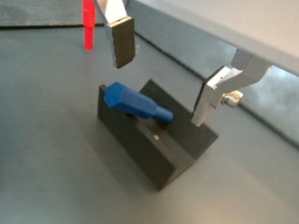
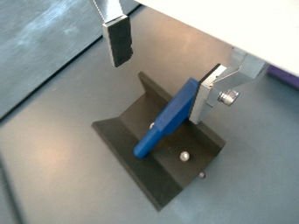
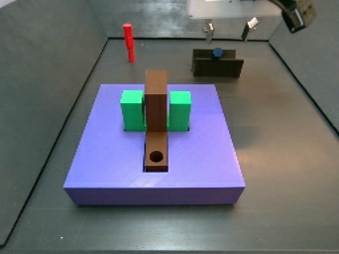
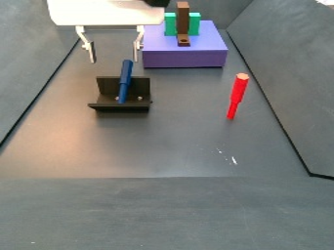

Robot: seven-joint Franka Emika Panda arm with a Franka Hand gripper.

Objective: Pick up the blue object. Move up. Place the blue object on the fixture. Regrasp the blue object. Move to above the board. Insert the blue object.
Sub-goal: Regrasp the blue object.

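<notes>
Blue object (image 2: 167, 116): slim peg, leaning tilted inside the fixture (image 2: 140, 149), lower end on the base plate, upper end against the upright wall; also seen in a side view (image 4: 127, 80). Fixture: dark bracket standing on the grey counter (image 4: 156, 195). Tool (image 1: 167, 66): above the fixture, fingers (image 1: 121, 42) spread wide, holding nothing, clear of the peg. Board (image 3: 159, 149): purple slab with brown strip (image 3: 157, 119) and green blocks (image 3: 133, 109), well apart. Red peg (image 4: 237, 96): upright, apart on the counter.
</notes>
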